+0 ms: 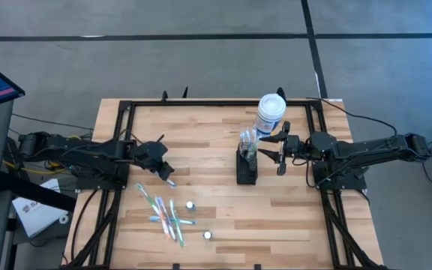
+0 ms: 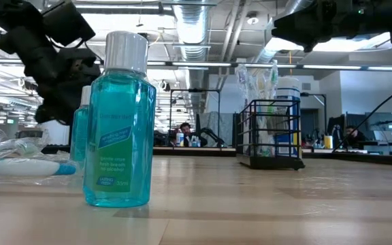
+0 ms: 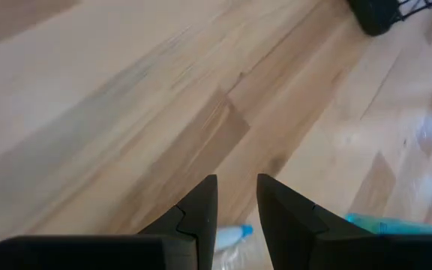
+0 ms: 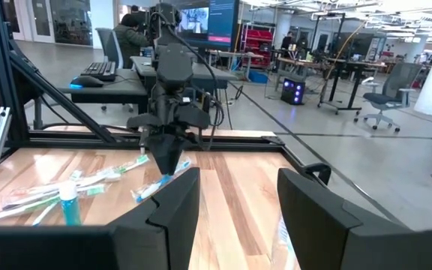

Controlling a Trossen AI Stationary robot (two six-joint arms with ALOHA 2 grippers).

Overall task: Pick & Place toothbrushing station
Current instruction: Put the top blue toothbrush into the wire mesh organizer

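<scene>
The toothbrushing station (image 1: 246, 166), a black wire caddy with toothbrushes standing in it, rests on its base right of the table's centre; the low view shows it too (image 2: 267, 136). My right gripper (image 1: 277, 154) stands open, level, just right of the caddy, with nothing between its fingers (image 4: 238, 217). My left gripper (image 1: 166, 175) is at the table's left, slanting down, part open above a packaged toothbrush (image 4: 160, 184). Several more packaged toothbrushes (image 1: 167, 214) lie flat nearer the front edge. My left gripper is over the packaged toothbrush, with nothing between its two fingers; a white and blue piece of it (image 3: 235, 236) shows in the gap. The fingers come slanting down from the table's left. The toothbrush is under the fingertips (image 4: 163, 169); whether it lies flat on the table, touching it at both ends, I cannot tell.
A white canister with a blue label (image 1: 271, 112) stands behind the caddy at the far edge. Two small teal mouthwash bottles (image 1: 190, 205) (image 1: 208, 235) stand near the front; one fills the low view (image 2: 118, 122). A black frame (image 1: 130, 105) runs round the table.
</scene>
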